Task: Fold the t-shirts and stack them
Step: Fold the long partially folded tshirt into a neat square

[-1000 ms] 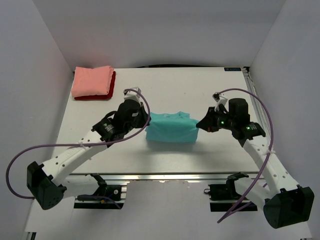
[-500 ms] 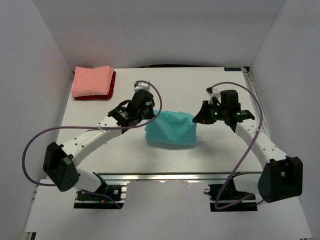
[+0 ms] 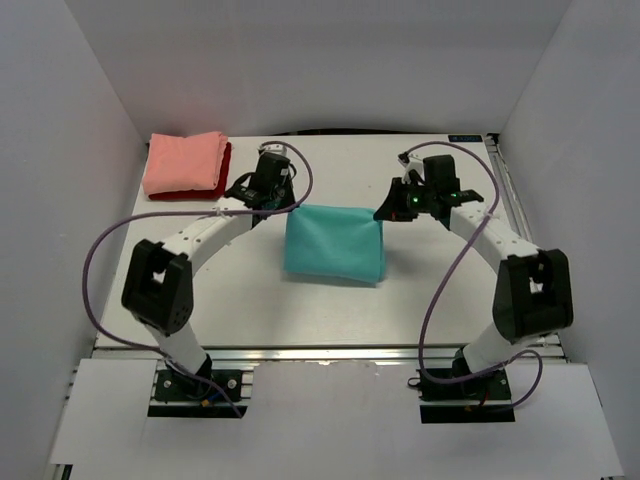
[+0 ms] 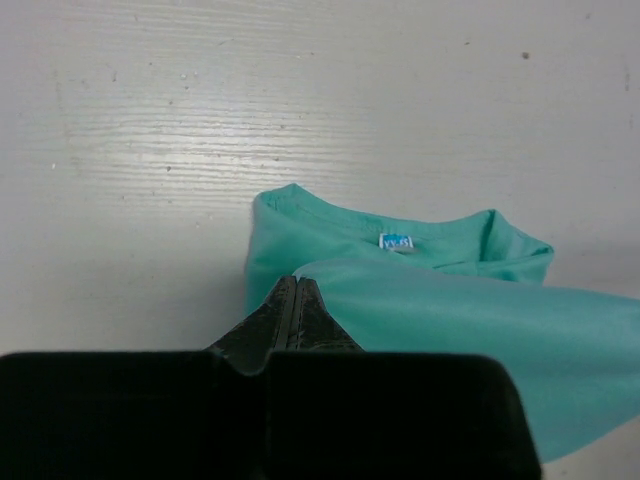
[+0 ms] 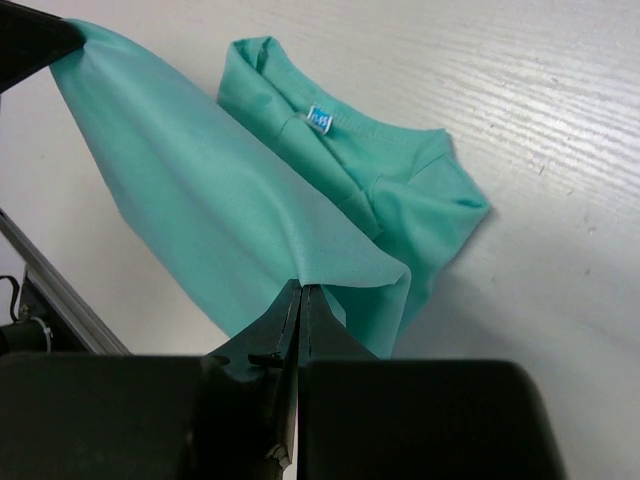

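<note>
On the white tabletop, your soft teal-turquoise cotton t-shirt hangs mid-fold
Left jaws and right jaws each clench a corner, stretching that edge taut, seemingly to lay it over the collar

Smooth soft matt cloth: teal t-shirt, small woven label. Matt cloth too: pink t-shirt, worktop's far-left corner. Worktop: white-painted wood, grain visible, matt. Fingers: matt blk plastic.
</note>
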`<state>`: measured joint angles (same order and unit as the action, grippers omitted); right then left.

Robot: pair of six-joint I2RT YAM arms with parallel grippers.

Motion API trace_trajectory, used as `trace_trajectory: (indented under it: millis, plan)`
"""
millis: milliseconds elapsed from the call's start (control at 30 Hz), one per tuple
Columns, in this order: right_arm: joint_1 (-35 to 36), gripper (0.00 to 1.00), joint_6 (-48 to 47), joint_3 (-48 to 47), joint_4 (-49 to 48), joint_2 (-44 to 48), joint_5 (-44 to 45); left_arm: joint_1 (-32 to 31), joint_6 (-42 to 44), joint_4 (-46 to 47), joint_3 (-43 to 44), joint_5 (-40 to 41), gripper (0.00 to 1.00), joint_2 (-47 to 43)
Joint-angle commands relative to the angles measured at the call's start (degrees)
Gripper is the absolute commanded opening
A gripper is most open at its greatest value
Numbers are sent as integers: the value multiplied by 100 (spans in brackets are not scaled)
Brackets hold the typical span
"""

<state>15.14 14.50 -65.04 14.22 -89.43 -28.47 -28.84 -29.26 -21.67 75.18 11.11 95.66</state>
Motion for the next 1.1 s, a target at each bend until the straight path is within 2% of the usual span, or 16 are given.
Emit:
trace_trajectory:
  millis: [0,133,400,667,733,767,800,867,900,933,1000,1067]
  plan:
    - [16,0,-88,-474,-384,-425,26,211,358,233,601,-434,0,373]
    - [24,0,-114,-931,-481,-1162,96,458,491,269,1200,-837,0,1224]
    - [7,0,-193,-1846,-472,-2314,210,766,719,225,2062,-1331,0,2308]
    - [7,0,-176,-1995,-701,-2948,193,968,684,444,1817,-1507,0,2879]
    - [7,3,-167,-2100,-754,-3107,192,1020,667,523,1825,-1542,26,2994]
    - [7,7,-193,-2162,-763,-3142,184,1038,658,532,1851,-1586,30,3020]
    - [7,17,-202,-2241,-737,-3212,184,1056,649,532,1886,-1656,32,3046]
    - [-2,28,-263,-2548,-587,-3265,219,1091,623,515,2017,-1656,59,3020]
    - [7,37,-290,-2645,-535,-3265,228,1100,623,480,2079,-1648,68,2994]
    - [7,41,-316,-2802,-438,-3239,280,1117,632,410,2193,-1665,77,2916]
    - [7,50,-351,-2953,-306,-3125,324,1117,632,322,2290,-1639,91,2784]
    - [7,56,-378,-3041,-166,-2967,430,1126,649,155,2370,-1604,98,2539]
